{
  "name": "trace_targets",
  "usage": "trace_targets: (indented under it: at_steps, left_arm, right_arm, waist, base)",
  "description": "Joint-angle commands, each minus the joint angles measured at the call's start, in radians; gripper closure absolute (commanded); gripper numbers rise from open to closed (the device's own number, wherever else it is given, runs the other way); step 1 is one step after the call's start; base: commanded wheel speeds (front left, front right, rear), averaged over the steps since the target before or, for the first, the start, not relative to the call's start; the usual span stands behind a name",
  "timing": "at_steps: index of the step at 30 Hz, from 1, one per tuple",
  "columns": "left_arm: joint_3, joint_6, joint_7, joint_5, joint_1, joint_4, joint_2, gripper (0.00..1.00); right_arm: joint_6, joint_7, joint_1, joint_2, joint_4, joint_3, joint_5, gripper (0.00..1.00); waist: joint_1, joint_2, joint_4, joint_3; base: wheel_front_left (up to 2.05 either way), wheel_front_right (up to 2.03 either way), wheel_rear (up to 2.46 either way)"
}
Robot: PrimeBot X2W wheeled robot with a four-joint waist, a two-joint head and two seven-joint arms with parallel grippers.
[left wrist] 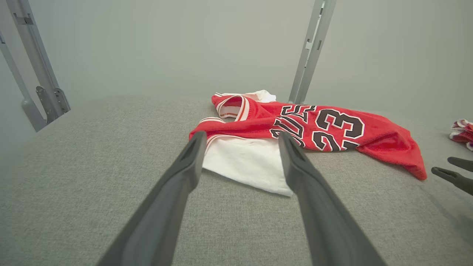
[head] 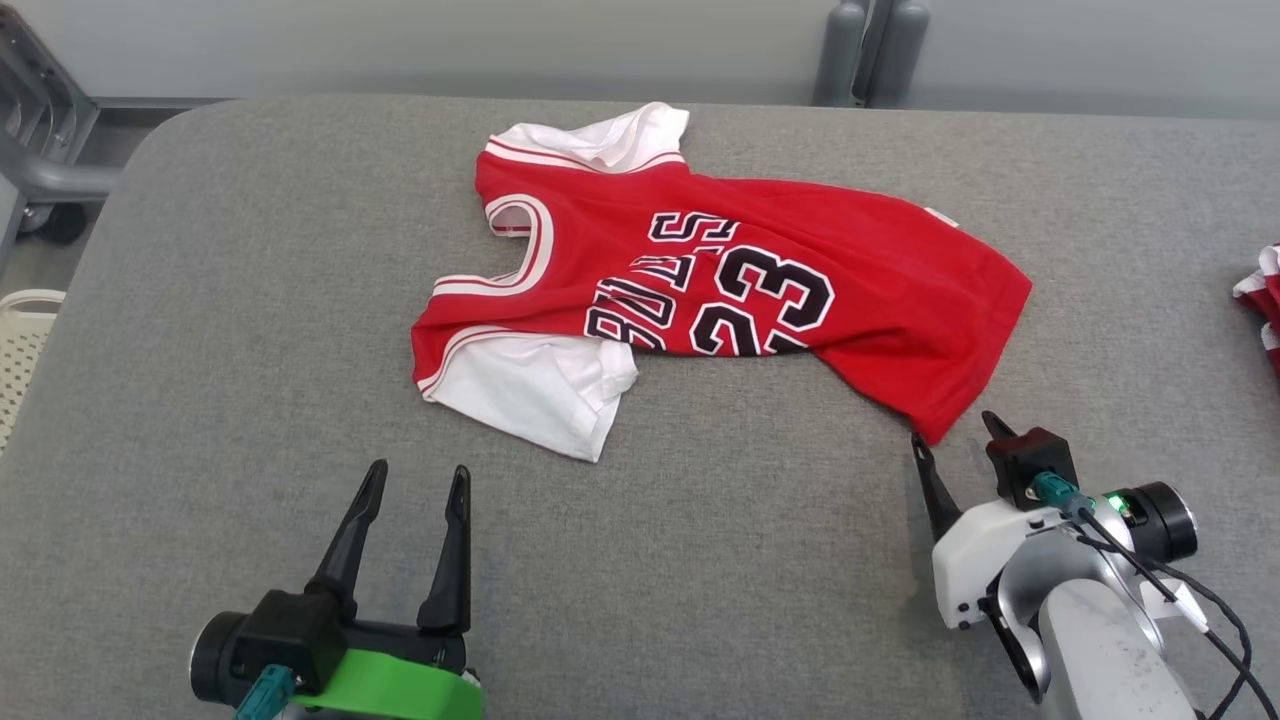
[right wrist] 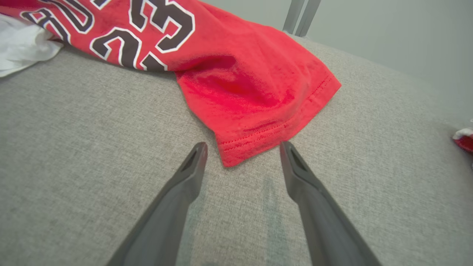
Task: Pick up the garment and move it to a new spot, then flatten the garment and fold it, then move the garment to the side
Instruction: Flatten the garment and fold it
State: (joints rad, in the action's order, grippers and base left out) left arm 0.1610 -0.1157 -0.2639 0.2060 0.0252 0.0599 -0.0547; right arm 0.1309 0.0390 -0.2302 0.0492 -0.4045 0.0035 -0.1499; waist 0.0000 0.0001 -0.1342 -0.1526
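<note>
Jersey of red knit with white sleeves and a black 23 [head: 760,290] lies rumpled and partly bunched across the middle of the grey fabric-covered table [head: 250,350], collar toward the robot's left, hem toward its right. Left gripper [head: 418,470] hangs with its jaws spread wide and holds nothing, pointing at the nearer white sleeve [left wrist: 247,162] but apart from it. Right gripper [head: 952,428] is likewise wide and empty, low over the table, with the jersey's near hem corner [right wrist: 236,155] lying just beyond and below its fingertips. Another red-and-white cloth [head: 1262,300] sits at the table's far right edge.
</note>
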Motion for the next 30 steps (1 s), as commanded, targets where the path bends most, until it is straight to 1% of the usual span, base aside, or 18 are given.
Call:
trace_targets:
  at_steps: [1, 7, 8, 9, 10, 11, 14, 16, 20, 23, 24, 30]
  left_arm:
    - [0.002, -0.005, 0.000, 0.006, -0.013, 0.002, 0.002, 0.00]
    - [0.002, -0.007, 0.000, 0.021, -0.033, 0.009, 0.004, 0.00]
    - [0.003, -0.006, 0.000, 0.025, -0.035, 0.010, 0.004, 0.00]
    - [0.005, -0.006, 0.000, 0.029, -0.038, 0.011, 0.004, 0.00]
    - [0.006, -0.006, 0.000, 0.032, -0.040, 0.011, 0.004, 0.00]
    - [0.007, -0.005, 0.000, 0.036, -0.041, 0.013, 0.004, 0.00]
    - [0.014, -0.002, 0.000, 0.042, -0.042, 0.020, 0.004, 0.00]
    - [0.021, -0.002, 0.000, 0.047, -0.038, 0.028, 0.004, 0.00]
    - [0.021, 0.006, 0.000, 0.056, -0.021, 0.035, 0.004, 0.00]
    - [0.018, 0.010, 0.000, 0.056, -0.012, 0.040, 0.004, 0.00]
    - [0.018, 0.010, 0.000, 0.056, -0.012, 0.040, 0.004, 0.00]
    - [0.018, 0.006, 0.000, 0.052, -0.017, 0.045, 0.003, 0.00]
  right_arm:
    - [0.000, -0.005, -0.024, 0.002, -0.024, -0.004, -0.026, 0.00]
    - [-0.001, -0.017, -0.087, 0.002, -0.106, -0.019, -0.098, 0.00]
    - [-0.001, -0.017, -0.096, 0.003, -0.117, -0.022, -0.108, 0.18]
    - [-0.001, -0.014, -0.104, 0.003, -0.129, -0.023, -0.110, 0.50]
    - [-0.001, -0.008, -0.110, 0.003, -0.137, -0.024, -0.117, 0.72]
    - [-0.001, -0.004, -0.115, 0.003, -0.143, -0.026, -0.123, 1.00]
    - [-0.001, 0.020, -0.108, 0.004, -0.138, -0.045, -0.119, 1.00]
    - [-0.001, 0.035, -0.072, 0.004, -0.115, -0.077, -0.108, 1.00]
    - [-0.001, 0.042, -0.001, 0.006, -0.011, -0.125, -0.098, 1.00]
    - [-0.001, 0.014, 0.065, 0.018, 0.098, -0.142, -0.084, 1.00]
    - [-0.001, 0.014, 0.065, 0.018, 0.098, -0.142, -0.084, 1.00]
    - [-0.001, -0.112, 0.169, 0.077, 0.320, -0.122, -0.021, 1.00]
  waist:
    - [0.0000, -0.0001, -0.026, -0.022]
    - [0.0000, -0.0001, -0.053, -0.049]
    - [0.0000, -0.0001, -0.056, -0.052]
    - [0.0000, -0.0001, -0.058, -0.055]
    - [0.0000, -0.0001, -0.060, -0.057]
    - [0.0000, -0.0001, -0.062, -0.059]
    - [0.0000, -0.0001, -0.070, -0.056]
    - [0.0000, -0.0001, -0.079, -0.043]
    - [0.0000, -0.0001, -0.076, -0.023]
    - [0.0000, -0.0001, -0.062, -0.011]
    - [0.0000, -0.0001, -0.062, -0.011]
    - [0.0000, -0.0001, -0.043, 0.003]
  base:
    - [0.00, 0.00, 0.00]
    - [0.00, 0.00, 0.00]
    - [0.00, 0.00, 0.00]
    - [0.00, 0.00, 0.00]
    - [0.00, 0.00, 0.00]
    - [0.00, 0.00, 0.00]
    - [0.00, 0.00, 0.00]
    - [0.00, 0.00, 0.00]
    - [0.00, 0.00, 0.00]
    - [0.00, 0.00, 0.00]
    - [0.00, 0.00, 0.00]
    - [0.00, 0.00, 0.00]
